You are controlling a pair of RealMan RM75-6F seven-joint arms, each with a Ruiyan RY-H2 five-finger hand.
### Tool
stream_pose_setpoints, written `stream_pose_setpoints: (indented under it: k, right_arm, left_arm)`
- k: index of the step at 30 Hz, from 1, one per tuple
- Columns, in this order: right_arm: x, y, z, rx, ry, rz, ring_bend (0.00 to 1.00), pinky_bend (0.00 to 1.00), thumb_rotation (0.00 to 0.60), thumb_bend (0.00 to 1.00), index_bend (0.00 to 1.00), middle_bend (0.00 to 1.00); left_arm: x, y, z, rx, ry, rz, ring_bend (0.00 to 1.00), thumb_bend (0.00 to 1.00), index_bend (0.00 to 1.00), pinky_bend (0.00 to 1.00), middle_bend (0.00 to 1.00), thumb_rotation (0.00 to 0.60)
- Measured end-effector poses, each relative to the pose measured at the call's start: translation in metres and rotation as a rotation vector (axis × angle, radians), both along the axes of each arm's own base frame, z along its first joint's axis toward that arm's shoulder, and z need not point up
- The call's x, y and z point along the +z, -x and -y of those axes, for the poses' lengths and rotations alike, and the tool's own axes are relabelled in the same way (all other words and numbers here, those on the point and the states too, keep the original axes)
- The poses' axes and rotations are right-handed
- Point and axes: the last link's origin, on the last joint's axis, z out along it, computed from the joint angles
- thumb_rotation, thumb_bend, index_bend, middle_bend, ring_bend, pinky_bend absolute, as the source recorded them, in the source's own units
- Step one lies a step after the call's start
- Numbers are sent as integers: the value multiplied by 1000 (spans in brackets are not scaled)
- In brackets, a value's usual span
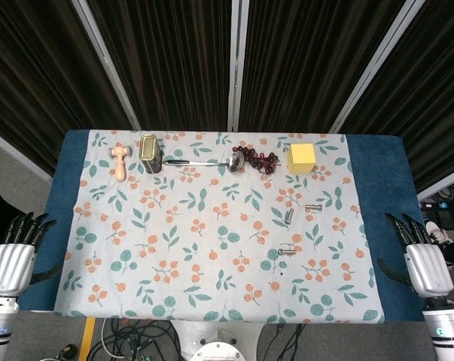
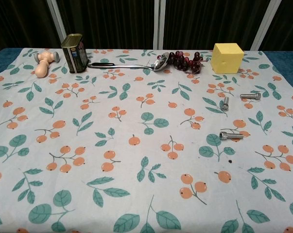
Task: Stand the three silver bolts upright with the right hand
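Floral cloth (image 1: 211,226), 3 bolts lying flat.
Right hand (image 1: 422,259) open, idle; left hand (image 1: 14,256) too. Pinch nearest bolt (image 2: 231,136) by shank, tip onto head.

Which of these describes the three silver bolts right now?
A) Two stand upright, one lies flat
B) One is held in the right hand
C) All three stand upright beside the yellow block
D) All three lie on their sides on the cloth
D: the three silver bolts all lie flat on the cloth, while the right hand sits at the table edge holding nothing.
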Motion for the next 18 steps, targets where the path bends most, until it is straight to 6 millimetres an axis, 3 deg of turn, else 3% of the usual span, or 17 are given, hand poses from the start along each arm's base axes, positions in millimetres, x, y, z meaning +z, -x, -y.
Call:
stream_pose_setpoints:
  k: [12, 18]
  right_arm:
    - [-5, -3, 6, 21, -25, -2, 10, 89, 600, 174, 33, 189]
    - [-22, -18, 36, 84, -118, -59, 11, 89, 600, 176, 33, 194]
  left_arm:
    - [0, -1, -1, 8, -2, -3, 7, 0, 175, 0, 115, 600]
    - [-1, -2, -1, 4, -3, 2, 6, 0, 175, 0, 114, 600]
